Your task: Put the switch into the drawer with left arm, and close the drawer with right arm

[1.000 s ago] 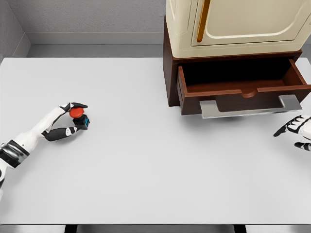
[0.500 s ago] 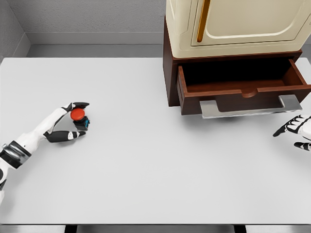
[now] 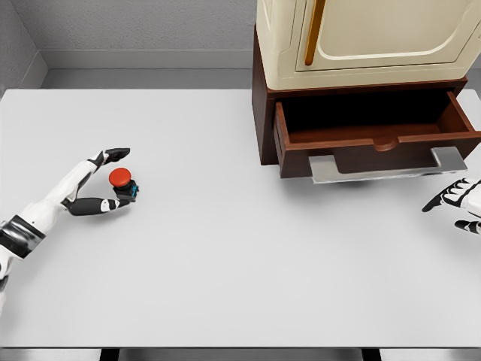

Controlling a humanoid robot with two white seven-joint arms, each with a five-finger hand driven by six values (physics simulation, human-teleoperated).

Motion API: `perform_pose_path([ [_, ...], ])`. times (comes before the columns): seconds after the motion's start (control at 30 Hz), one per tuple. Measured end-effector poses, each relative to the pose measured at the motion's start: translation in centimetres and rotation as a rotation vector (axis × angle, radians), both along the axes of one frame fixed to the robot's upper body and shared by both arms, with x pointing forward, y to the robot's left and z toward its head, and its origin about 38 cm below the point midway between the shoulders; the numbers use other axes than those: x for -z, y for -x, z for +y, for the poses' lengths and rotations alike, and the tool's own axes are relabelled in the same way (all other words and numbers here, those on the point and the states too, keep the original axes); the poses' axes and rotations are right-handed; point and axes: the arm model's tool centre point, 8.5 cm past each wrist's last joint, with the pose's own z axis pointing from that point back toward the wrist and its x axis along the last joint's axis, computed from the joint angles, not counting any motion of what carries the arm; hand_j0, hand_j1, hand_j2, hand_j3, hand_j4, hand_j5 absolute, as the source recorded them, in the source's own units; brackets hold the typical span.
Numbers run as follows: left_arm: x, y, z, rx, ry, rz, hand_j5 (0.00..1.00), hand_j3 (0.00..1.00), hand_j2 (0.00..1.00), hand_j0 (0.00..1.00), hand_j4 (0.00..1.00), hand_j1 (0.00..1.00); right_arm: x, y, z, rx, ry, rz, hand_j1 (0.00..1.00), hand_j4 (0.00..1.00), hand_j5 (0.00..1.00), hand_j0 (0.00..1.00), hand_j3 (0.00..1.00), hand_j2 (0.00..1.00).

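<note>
**Switch bracketed by the left hand, grasp not yet made**

While the small switch with a round red button on a dark square body (image 3: 122,183) sits on the flat white bench (image 3: 225,263) near its left edge, it is bracketed by the left hand (image 3: 101,180), whose fingers are spread wide: one dark-tipped finger (image 3: 116,154) is held above and behind the button with a gap showing, and another reaches to the base of the body from the near side, where contact cannot be judged. Nothing is held by that hand. The switch appears to rest on the bench, well apart from the open dark brown wooden drawer (image 3: 376,135) with a grey metal handle (image 3: 387,167), which is pulled out from under a cream-coloured cabinet (image 3: 368,37) at the far right of the bench.

The step in hand is judged to be the grasp. It would be done best if the fingers were closed on the dark body rather than on the domed red cap, from which a grip could slide. Opposing fingers should be brought in evenly so that the switch is not pushed or tipped across the smooth surface. A firm hold should be confirmed before any lift, since a long carry towards the right edge is called for.

The right hand (image 3: 460,201) is seen at the right edge of the bench, just below the drawer handle, with fingers loosely spread and holding nothing.
</note>
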Motion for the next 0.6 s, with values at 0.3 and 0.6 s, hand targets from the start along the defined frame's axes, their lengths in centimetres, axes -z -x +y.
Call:
perform_pose_path([
  [0.3, 1.3, -0.4, -0.3, -0.002, 0.005, 0.042, 0.78, 0.78, 0.78, 0.78, 0.78, 0.78, 0.0, 0.0, 0.0, 0.000, 0.000, 0.000, 0.68, 0.68, 0.68, 0.68, 0.68, 0.68],
  [0.6, 2.0, -0.2, -0.3, -0.007, 0.013, 0.056, 0.55, 0.55, 0.55, 0.55, 0.55, 0.55, 0.0, 0.0, 0.0, 0.000, 0.000, 0.000, 0.68, 0.68, 0.68, 0.68, 0.68, 0.68],
])
